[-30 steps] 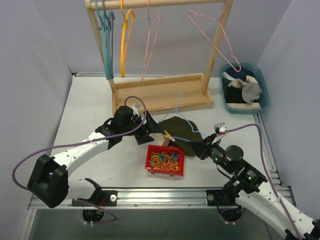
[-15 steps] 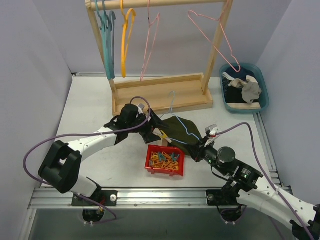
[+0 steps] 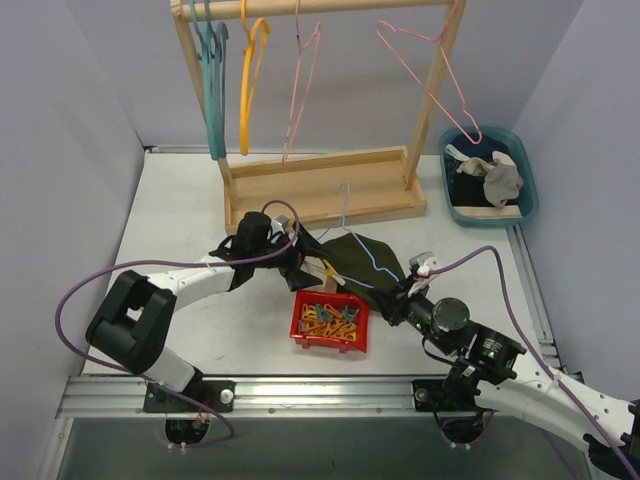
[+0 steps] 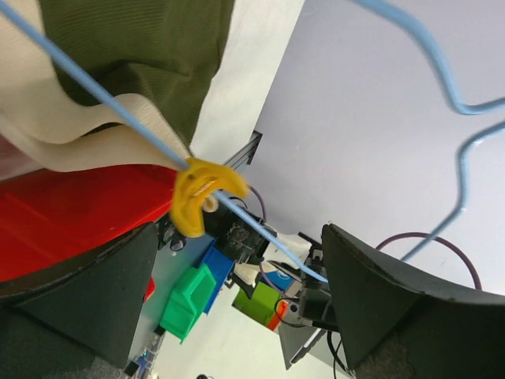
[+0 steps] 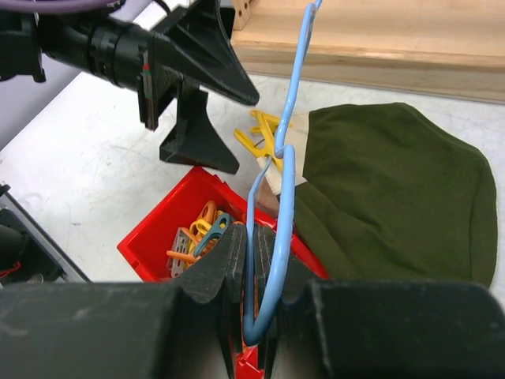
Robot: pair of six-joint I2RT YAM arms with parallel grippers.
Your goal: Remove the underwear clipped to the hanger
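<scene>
table (image 3: pixel 170 230) holds red clip bin (image 3: pixel 297 320) beside olive underwear (image 3: pixel 362 258) on blue hanger (image 5: pixel 296 77).

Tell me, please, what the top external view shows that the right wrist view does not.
Only top external: the rack's top rail, the hangers hanging from it, and the blue bin of clothes. Only right wrist: clearly, the right gripper with jaws shut on the blue wire hanger. Both: the olive underwear, the yellow clip, the red tray and the open left gripper.
</scene>
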